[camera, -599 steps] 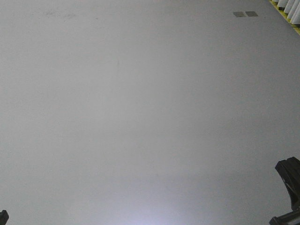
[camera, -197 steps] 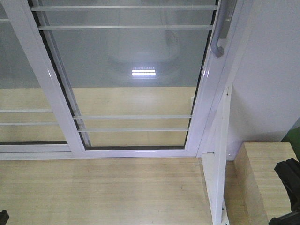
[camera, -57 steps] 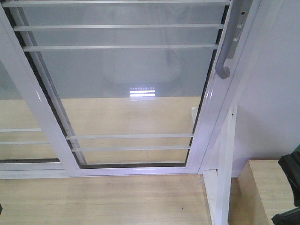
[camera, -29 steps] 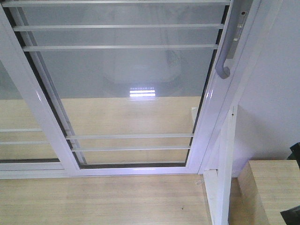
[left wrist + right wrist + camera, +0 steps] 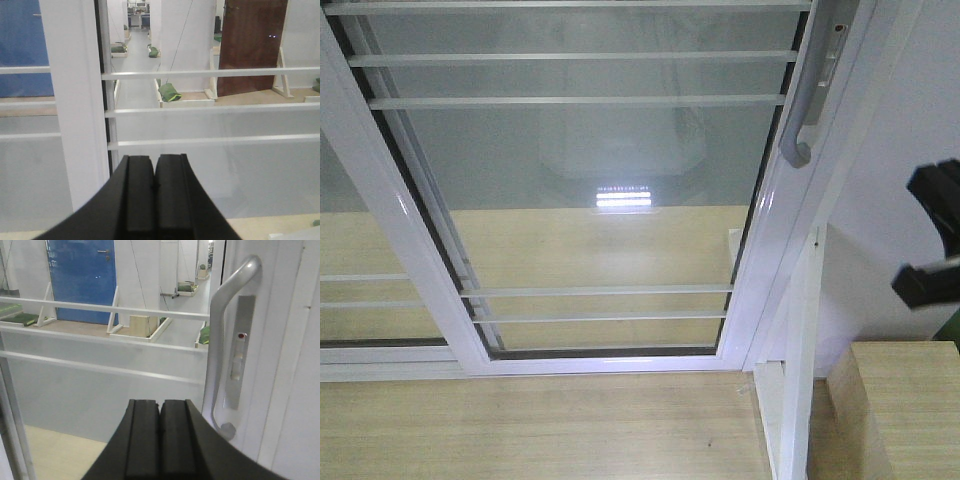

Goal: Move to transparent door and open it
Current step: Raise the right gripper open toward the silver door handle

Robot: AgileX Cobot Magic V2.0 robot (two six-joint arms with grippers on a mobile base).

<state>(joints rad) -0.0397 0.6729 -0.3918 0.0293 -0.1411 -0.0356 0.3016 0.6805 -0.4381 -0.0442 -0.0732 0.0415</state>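
Door (image 5: 610,190) stands shut straight ahead of us, handle (image 5: 214,355) on its right edge. Our right gripper (image 5: 160,425) (fingers pressed together, empty) faces that handle, presumably to hook it; left gripper (image 5: 154,185) likewise closed.

Front cam sits up high and tips steeply down, so the lower part of the transparent door (image 5: 600,200) and the wood floor (image 5: 540,430) come out really close. Left wrist cam looks level over the left gripper (image 5: 154,200), straight through the glass, with a white frame upright (image 5: 75,100) on the left. Right wrist cam looks level over the right gripper (image 5: 160,440), close to the grey handle (image 5: 220,340) on the right. Front and right wrist views both catch that handle, and all three share the barred glass.
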